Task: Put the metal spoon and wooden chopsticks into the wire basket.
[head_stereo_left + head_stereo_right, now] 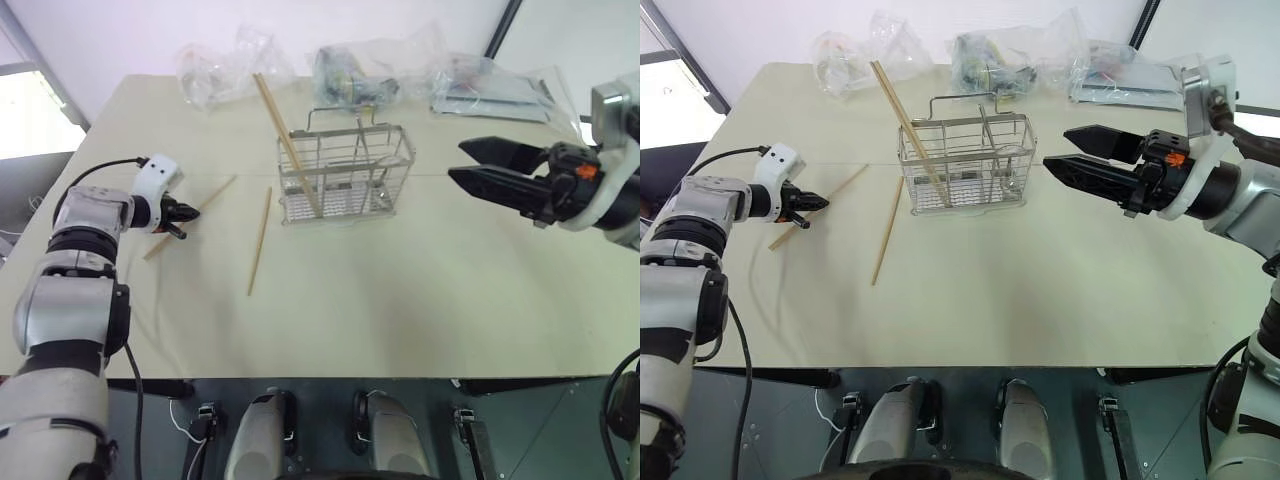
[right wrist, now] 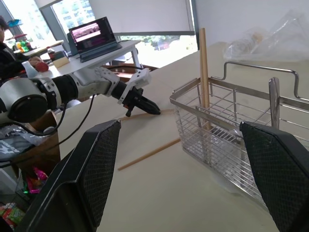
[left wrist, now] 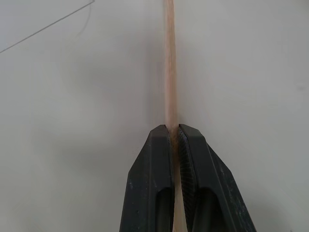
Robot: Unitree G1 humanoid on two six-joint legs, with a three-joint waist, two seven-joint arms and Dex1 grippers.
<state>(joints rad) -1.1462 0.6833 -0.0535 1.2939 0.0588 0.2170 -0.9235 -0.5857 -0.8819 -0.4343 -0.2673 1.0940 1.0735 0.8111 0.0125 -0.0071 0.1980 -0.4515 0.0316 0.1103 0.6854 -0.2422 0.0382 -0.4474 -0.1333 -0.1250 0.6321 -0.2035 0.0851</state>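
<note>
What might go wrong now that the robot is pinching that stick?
The left gripper holds one chopstick near its middle, so it might swing or slip when lifted. Another chopstick lies close by and may get knocked. The wire basket already holds two tall leaning chopsticks that the new one might bump.

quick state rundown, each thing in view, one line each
left gripper: shut on chopstick lying on table
right gripper: open, holding nothing
second chopstick: flat on table
third and fourth chopsticks: leaning in wire basket
metal spoon: upright in basket
</note>
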